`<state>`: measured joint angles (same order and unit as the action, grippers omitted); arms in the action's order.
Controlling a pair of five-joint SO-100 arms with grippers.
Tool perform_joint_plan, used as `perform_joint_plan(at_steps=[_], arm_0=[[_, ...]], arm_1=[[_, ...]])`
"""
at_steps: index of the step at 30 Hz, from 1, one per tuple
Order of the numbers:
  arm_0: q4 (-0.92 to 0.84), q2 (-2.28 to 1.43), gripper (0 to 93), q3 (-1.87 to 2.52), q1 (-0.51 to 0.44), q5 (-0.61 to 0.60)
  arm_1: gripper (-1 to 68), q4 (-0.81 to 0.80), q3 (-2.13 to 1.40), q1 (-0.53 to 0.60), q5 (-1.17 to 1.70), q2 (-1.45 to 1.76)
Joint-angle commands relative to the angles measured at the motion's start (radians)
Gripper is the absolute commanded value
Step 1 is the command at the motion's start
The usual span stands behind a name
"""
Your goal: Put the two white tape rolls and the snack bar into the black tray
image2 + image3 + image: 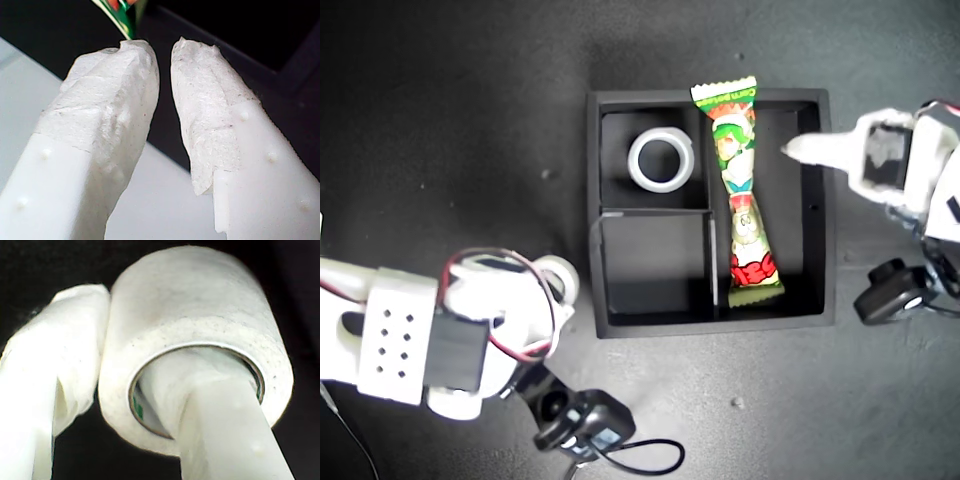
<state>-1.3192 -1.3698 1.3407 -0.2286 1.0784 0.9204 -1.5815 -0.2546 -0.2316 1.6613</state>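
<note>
At the exterior view's left, our second gripper held the second white tape roll, one finger through its centre hole and the other pressed on its outer wall; in the exterior view that roll showed just beside the black tray, outside its near wall. The first white tape roll lay flat in one small square compartment; the other small compartment was bare. The snack bar lay lengthwise in the long compartment, one crimped end resting over the tray's rim. At the exterior view's right, our first gripper hung over the tray's edge, fingers narrowly parted and holding nothing. We judged the risk was the roll clinging to the inner finger on release, or catching the wall or divider and tipping out. The surface was a matte black tabletop with a few pale specks; nothing of the room showed.
</note>
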Motion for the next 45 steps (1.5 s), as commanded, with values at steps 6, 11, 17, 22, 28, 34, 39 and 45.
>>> perform_joint_plan(at_steps=[6, 11, 17, 22, 28, 34, 39, 45], arm_0=[[-0.051, 0.055, 0.0, -0.35, 0.038, -0.132], [-0.137, 0.239, 0.0, -0.611, 0.055, -0.176], [-0.514, 0.778, 0.0, -1.525, 0.06, -0.186], [-0.517, 0.779, 2.4, -1.443, 0.075, -0.172], [-0.517, 0.715, 9.7, -1.299, 0.071, -0.137], [-0.517, 0.67, 15.0, -1.22, 0.066, -0.112], [-0.517, 0.492, 14.0, -1.106, 0.067, -0.123], [-0.515, 0.072, 2.4, -0.782, 0.1, -0.135]], arm_1=[[-0.4, 0.04, -0.224, -0.063, -0.486, 0.334], [-0.4, 0.106, -0.276, -0.021, -0.649, 0.336], [-0.4, 0.104, -0.313, 0.052, -0.673, 0.336], [-0.4, 0.104, -0.321, 0.084, -0.675, 0.337], [-0.4, 0.107, -0.307, 0.104, -0.663, 0.339], [-0.4, 0.12, -0.285, 0.114, -0.64, 0.339], [-0.4, 0.181, -0.33, 0.094, -0.684, 0.445], [-0.4, 0.241, -0.578, 0.037, -0.853, 0.89]])
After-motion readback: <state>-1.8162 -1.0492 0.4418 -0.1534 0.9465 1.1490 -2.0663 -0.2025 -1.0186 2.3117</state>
